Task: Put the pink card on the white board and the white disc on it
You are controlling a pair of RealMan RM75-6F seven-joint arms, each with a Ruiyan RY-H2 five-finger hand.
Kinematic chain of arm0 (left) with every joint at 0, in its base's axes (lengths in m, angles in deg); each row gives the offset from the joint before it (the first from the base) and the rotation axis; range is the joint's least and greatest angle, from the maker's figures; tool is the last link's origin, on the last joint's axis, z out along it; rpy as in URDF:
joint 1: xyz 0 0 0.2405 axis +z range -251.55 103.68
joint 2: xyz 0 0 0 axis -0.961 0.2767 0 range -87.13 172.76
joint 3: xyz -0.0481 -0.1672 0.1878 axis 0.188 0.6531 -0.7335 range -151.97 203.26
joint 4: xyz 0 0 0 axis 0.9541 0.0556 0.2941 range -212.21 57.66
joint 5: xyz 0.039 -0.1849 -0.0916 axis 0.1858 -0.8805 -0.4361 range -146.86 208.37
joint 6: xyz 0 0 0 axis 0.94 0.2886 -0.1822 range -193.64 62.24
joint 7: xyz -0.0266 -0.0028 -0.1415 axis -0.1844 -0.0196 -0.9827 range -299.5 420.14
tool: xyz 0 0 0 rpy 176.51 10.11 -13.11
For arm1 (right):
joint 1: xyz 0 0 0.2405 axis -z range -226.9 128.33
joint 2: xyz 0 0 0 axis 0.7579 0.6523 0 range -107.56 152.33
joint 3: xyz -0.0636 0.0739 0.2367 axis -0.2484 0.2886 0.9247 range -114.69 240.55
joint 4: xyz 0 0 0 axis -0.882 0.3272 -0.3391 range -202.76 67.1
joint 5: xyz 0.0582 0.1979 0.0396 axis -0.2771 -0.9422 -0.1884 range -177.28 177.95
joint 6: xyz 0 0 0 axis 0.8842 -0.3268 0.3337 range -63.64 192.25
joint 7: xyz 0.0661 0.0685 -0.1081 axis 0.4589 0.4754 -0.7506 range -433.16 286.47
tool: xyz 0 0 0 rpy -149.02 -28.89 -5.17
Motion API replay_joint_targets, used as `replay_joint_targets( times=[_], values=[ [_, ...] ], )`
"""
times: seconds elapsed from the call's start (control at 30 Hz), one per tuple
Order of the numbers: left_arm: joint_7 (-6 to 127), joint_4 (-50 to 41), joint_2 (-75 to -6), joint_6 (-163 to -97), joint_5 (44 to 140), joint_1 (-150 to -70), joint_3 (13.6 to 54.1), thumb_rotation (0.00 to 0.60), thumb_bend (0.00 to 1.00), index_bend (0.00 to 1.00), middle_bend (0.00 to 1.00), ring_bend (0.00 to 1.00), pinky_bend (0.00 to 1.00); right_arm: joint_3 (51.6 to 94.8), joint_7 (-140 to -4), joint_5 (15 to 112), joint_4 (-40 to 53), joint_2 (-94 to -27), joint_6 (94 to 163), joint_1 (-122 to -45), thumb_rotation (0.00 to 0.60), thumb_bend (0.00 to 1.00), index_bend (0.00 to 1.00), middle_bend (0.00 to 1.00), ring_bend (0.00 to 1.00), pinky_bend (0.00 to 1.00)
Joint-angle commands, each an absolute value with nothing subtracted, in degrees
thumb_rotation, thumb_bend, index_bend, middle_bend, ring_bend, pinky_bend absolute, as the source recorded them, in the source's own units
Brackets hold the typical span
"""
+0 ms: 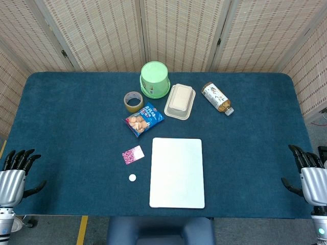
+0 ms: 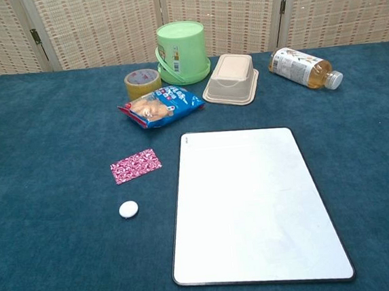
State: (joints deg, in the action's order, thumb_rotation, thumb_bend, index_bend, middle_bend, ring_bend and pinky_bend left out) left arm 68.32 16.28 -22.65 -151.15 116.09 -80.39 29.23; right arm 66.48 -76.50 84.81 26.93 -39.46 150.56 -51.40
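The pink card [image 1: 133,154] lies flat on the blue table [image 1: 71,117], just beside the left edge of the white board [image 1: 177,172] and apart from it by a narrow strip of cloth. The white disc [image 1: 132,177] sits near the card, on the side closer to the robot, also clear of the board. Nothing is on the board yet, so neither part of the task is done.

The relation that matters most is side: both small things lie left of the board, so the left hand [image 1: 14,171] looks the better placed — the right hand [image 1: 309,173] would have to cross the whole board to get to them. Even so, the left hand is well apart from the card, down at the near left edge of the table; the card lies forward and inward from its fingers. Both hands hold nothing, fingers loosely spread and pointing away from the robot. Neither shows in the chest view.

The card is a small rectangle. In the chest view its long axis runs roughly left to right, tilted slightly so the board-side end sits a little farther from the robot. Its short edge therefore faces the board — a short sideways carry to the right should bring it over the board's surface. The disc is round and has no axis to align.
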Motion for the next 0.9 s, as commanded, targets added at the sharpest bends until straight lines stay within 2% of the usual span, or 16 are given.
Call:
replay_joint_targets(
  times=[0.03,0.63,0.9],
  values=[
    [68.66,16.37,-22.75,-150.76,116.18,-80.69,29.24,0.600,0.26,0.25,0.16,0.13,0.00,66.45,-76.30,84.73,26.95,-39.42,150.51,-51.33,0.600,0.25,0.06,0.14,0.20,0.16],
    [68.77,16.73,-23.11,-150.66,116.83,-81.56,29.56,0.600,0.27,0.26,0.16,0.14,0.00,66.26,-74.53,85.05,26.76,-38.91,151.39,-50.42,0.600,0.25,0.06,0.14,0.20,0.16],
    [66.98,17.23,-22.89,-147.51,117.78,-84.92,30.93,0.600,0.27,0.28,0.17,0.17,0.00,66.23,-73.54,85.50,26.76,-38.47,151.74,-50.17,0.600,0.24,0.06,0.14,0.21,0.16]
  ],
)
